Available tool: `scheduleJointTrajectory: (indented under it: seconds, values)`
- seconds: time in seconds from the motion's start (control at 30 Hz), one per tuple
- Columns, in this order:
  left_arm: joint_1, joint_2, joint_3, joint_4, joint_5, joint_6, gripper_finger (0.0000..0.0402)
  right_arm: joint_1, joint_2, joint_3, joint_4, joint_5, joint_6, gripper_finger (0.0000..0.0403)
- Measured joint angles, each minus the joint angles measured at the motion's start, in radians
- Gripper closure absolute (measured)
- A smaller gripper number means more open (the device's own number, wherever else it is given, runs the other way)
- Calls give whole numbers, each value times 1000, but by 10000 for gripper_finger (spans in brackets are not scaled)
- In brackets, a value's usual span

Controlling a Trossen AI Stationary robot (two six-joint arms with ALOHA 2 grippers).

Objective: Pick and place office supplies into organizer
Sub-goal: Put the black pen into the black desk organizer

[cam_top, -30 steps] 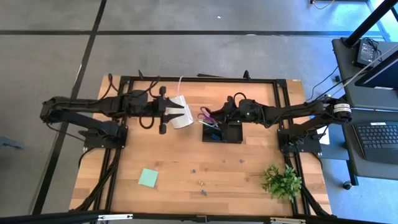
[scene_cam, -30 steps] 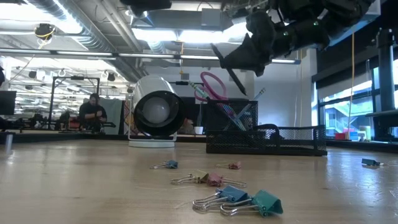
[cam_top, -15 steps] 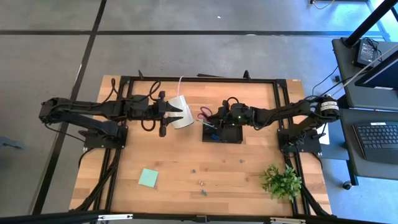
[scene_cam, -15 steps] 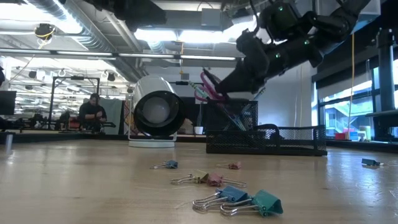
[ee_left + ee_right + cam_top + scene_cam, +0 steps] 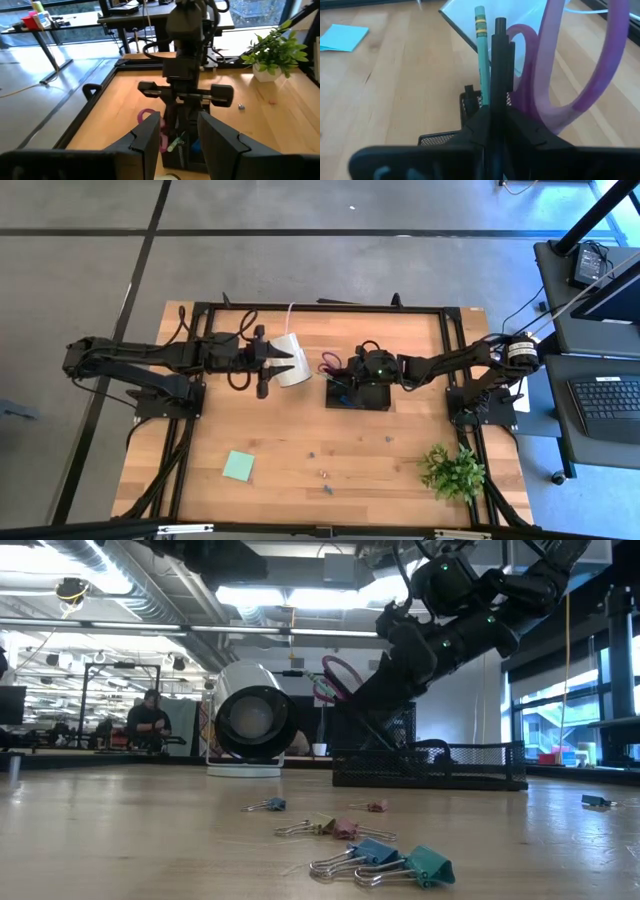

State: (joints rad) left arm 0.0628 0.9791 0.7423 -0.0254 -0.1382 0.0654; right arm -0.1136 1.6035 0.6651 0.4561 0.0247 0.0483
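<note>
Lowered over the organizer since earlier, right gripper clenched on a black pen; left gripper parted, above the white lamp.

Purple scissors, a black pen and a green, yellow-banded pencil. The organizer is black mesh; the pad is mint green.
</note>
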Motion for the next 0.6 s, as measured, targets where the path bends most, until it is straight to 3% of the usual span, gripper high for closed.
scheduleJointTrajectory:
  seconds: [0.6]
  values:
    - [0, 0, 0, 0, -24, 0, 277, 0, -18, 1, -13, -4, 0, 274]
